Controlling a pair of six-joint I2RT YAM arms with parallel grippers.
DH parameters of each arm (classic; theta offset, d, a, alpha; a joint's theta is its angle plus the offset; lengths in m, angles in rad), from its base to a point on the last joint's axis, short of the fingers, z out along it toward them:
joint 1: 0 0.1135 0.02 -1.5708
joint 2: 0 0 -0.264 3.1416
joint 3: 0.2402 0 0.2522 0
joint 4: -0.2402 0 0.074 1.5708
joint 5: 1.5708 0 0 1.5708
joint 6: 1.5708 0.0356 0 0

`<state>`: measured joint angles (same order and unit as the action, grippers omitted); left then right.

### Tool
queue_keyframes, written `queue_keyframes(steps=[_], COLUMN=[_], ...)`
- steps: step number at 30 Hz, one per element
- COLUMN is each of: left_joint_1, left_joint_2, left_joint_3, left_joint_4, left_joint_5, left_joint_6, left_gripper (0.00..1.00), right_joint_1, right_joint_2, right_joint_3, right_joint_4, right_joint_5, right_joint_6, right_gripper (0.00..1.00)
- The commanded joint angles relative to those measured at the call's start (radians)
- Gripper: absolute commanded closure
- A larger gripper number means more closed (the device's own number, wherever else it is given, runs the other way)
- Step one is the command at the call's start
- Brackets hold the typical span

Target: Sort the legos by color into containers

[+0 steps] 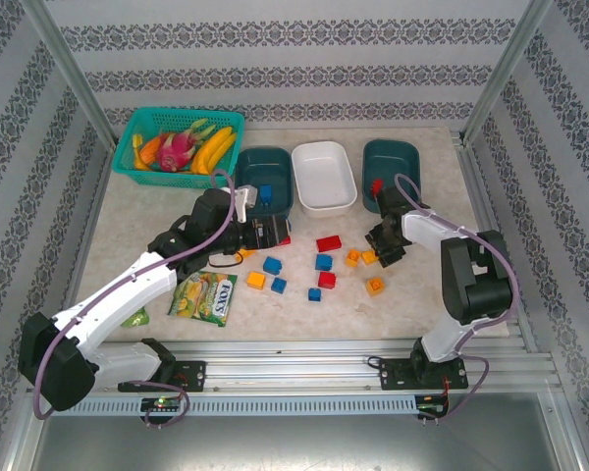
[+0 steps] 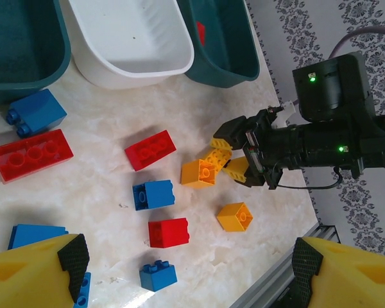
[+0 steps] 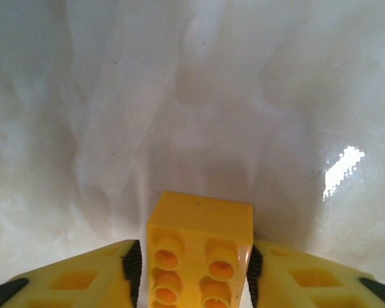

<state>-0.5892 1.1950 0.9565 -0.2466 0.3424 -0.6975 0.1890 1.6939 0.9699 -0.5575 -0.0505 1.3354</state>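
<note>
Left gripper (image 2: 189, 258) spread wide, empty; right gripper (image 3: 194, 266) closing on a yellow brick (image 3: 199, 244).
My left arm stretches toward 1 o'clock and stops just at 6 o'clock of the left teal tub (image 1: 275, 169), which holds one blue brick (image 1: 265, 193). The white tub (image 1: 324, 177) is next, and the right teal tub (image 1: 393, 162) sits at 12 o'clock of my folded right arm. Loose legos (image 1: 323, 262) lie between the grippers. The right wrist view shows pads on either side of the brick, with a small gap still at its left; from overhead that's too small to tell.

Overhead, looking down on whole tabletop (image 1: 128, 235). From left wrist, past left hand (image 2: 189, 260) toward right hand (image 2: 236, 154), seen overhead too. From right wrist, close on tabletop.
</note>
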Motion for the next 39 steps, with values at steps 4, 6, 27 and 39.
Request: queue_keyframes(steps=[4, 6, 27, 39], left_joint_1=[-0.014, -0.014, 0.221, 0.238], left_joint_2=[0.025, 0.033, 0.417, 0.462], left_joint_3=[0.045, 0.054, 0.507, 0.545], left_joint_4=[0.018, 0.019, -0.084, -0.193], left_joint_5=[-0.009, -0.010, 0.004, 0.017], left_joint_6=[0.003, 0.003, -0.076, -0.027], left_gripper=[0.15, 0.15, 0.09, 0.13], right_joint_1=[0.023, 0.021, 0.179, 0.140], right_joint_2=[0.021, 0.023, 0.444, 0.835], right_joint_3=[0.013, 0.021, 0.914, 1.388], right_joint_4=[-0.051, -0.063, -0.158, -0.398], right_joint_5=[0.018, 0.024, 0.049, -0.025], right_joint_6=[0.066, 0.054, -0.658, -0.659], right_gripper=[0.60, 0.64, 0.72, 0.61])
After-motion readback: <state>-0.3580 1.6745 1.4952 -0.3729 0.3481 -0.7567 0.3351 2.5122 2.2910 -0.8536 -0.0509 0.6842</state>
